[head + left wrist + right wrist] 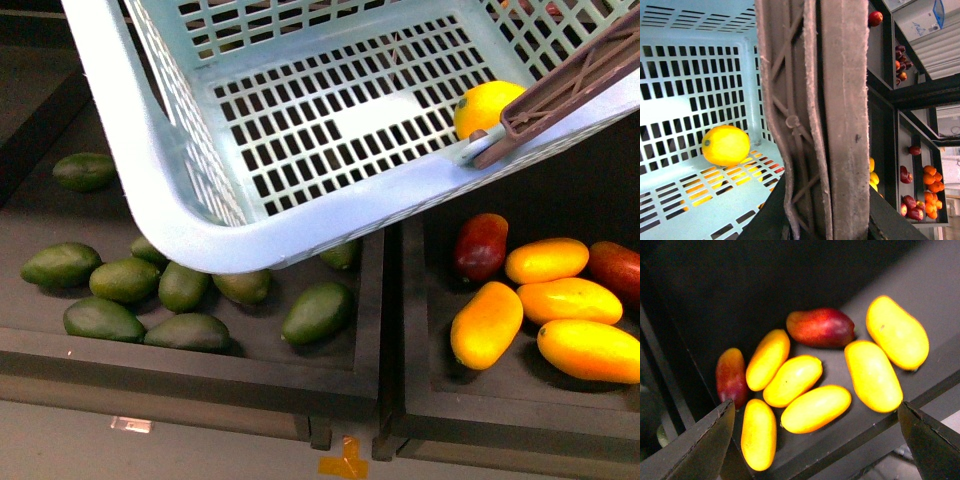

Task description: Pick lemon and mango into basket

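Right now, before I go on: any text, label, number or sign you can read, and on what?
No text is readable in any view.
White tag under the tray of green fruits: too small and blurred.
Pale boxes in the left wrist view: faint print, unreadable.
Yellow tape mark at the front view's bottom edge: no lettering.

Only small parts of the robot show. In the right wrist view, the right gripper (815, 404) appears as two matte, dark grey fingers (700, 450), each a broad wedge tapering to a blunt tip, with a thin paler line along the upper edge. In the left wrist view, the left gripper (826, 185) shows as two plain black, angular fingers (765, 215), in shadow and without visible detail.
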Available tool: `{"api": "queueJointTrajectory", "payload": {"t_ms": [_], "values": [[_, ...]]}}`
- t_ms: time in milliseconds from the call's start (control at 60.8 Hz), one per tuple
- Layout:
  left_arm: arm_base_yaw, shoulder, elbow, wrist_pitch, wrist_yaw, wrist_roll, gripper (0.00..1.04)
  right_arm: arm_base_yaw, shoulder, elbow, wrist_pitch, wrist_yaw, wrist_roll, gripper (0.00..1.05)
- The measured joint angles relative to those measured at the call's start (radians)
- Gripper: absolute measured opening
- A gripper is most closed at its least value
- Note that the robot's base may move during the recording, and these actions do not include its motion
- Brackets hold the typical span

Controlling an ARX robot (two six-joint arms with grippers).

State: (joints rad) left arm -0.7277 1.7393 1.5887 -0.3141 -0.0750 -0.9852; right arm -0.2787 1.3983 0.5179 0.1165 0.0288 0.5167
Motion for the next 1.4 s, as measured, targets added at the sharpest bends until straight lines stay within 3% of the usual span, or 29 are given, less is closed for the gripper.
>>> {"api": "queueJointTrajectory", "payload": {"t_ms": [214,444,1398], "values": [[0.004,0.000,0.000,0.000,-0.018,0.003,0.18,0.027,0.490,0.202,0.006,-0.004,0.177,0.96],[0.004,0.000,0.000,0.000,-0.003,0.001,0.18,0.108,0.747,0.369,0.000,0.004,0.286,0.96],[0.004,0.000,0.000,0.000,-0.007,0.001,0.18,0.226,1.093,0.871,-0.127,0.032,0.354,0.96]]}}
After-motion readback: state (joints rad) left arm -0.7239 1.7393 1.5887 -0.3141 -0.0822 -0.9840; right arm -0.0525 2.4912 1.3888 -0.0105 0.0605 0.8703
